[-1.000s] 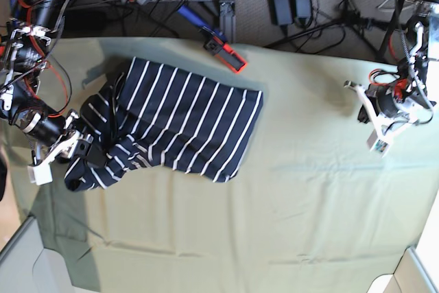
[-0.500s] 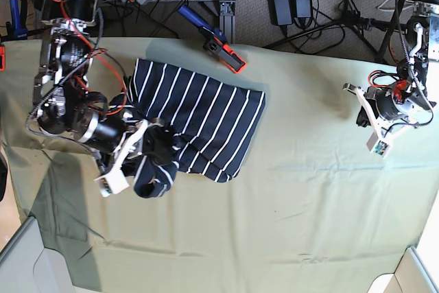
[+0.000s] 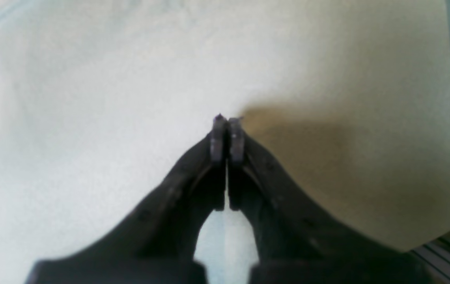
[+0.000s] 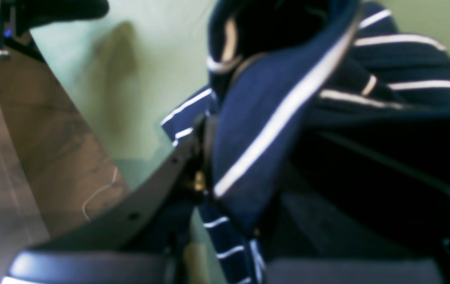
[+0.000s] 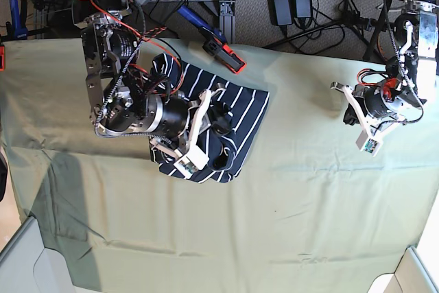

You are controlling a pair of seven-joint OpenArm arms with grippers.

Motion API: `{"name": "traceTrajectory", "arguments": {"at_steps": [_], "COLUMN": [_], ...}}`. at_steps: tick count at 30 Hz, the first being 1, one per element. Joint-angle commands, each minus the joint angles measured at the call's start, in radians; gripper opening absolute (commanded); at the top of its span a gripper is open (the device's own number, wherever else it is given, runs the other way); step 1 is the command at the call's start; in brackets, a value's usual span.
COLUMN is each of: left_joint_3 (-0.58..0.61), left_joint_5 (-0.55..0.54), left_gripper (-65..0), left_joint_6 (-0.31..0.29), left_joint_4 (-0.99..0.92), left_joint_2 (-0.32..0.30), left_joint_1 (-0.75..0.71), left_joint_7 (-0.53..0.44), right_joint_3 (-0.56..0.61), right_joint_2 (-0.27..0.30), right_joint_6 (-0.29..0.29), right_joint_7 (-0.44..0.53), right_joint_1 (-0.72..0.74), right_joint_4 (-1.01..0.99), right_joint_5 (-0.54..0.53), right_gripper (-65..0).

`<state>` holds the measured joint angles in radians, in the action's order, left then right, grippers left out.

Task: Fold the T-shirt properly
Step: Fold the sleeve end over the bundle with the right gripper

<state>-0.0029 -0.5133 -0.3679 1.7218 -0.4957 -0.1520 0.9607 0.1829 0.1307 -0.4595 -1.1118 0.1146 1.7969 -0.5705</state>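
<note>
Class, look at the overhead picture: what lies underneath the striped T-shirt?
Pale green cloth shows around the T-shirt, so it seems to run beneath. Whatever the shirt covers directly cannot be seen.

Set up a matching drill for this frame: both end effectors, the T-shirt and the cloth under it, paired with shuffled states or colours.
1. left end effector
2. right end effector
3. T-shirt
4. cloth

A. plain pale green
B. clamped on striped fabric
C. shut, with nothing between its tips
D. dark navy with white stripes, partly bunched

Pairs: 1-C, 2-B, 3-D, 4-A
</note>
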Motion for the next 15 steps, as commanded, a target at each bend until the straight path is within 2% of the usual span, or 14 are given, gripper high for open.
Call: {"name": "traceTrajectory", "arguments": {"at_steps": [1,2,4,5,6,10,15], "left_joint_3": [-0.006,-0.006,-0.006,-0.006,-0.006,-0.006,-0.006], "left_joint_5": [-0.007,-0.007,-0.007,-0.007,-0.007,-0.006,-0.006], "left_gripper": [-65.0,-65.0,-65.0,-65.0,-65.0,-65.0,-65.0], "left_joint_6": [0.006,0.006,0.006,0.006,0.006,0.006,0.006], "left_joint_4": [0.013,0.013,0.013,0.013,0.013,0.013,0.013], "left_joint_2": [-0.014,-0.014,-0.014,-0.014,-0.014,-0.014,-0.014], "left_joint_1": [0.013,0.013,0.013,0.013,0.013,0.013,0.013], "left_joint_7": [-0.014,-0.014,-0.014,-0.014,-0.014,-0.015,-0.014], "right_joint_3": [0.005,0.011,0.016,0.016,0.016,0.016,0.008], "right_joint_2": [0.001,0.002,0.002,0.002,0.002,-0.004,-0.035], "right_joint_6": [-0.09,-0.09,-0.091,-0.091,-0.091,-0.092,-0.091], "right_joint_7": [0.023,0.023,0.023,0.023,0.023,0.023,0.024], "right_joint_1": [0.021,0.021,0.021,0.021,0.021,0.033,0.113], "right_joint_4": [0.018,0.018,0.018,0.018,0.018,0.022,0.026], "right_joint_5": [-0.02,-0.021,-0.03,-0.048,-0.08,-0.216,-0.216], "right_gripper": [-65.0,-63.0,-43.0,-35.3,-30.6,-29.6,-29.6]}}
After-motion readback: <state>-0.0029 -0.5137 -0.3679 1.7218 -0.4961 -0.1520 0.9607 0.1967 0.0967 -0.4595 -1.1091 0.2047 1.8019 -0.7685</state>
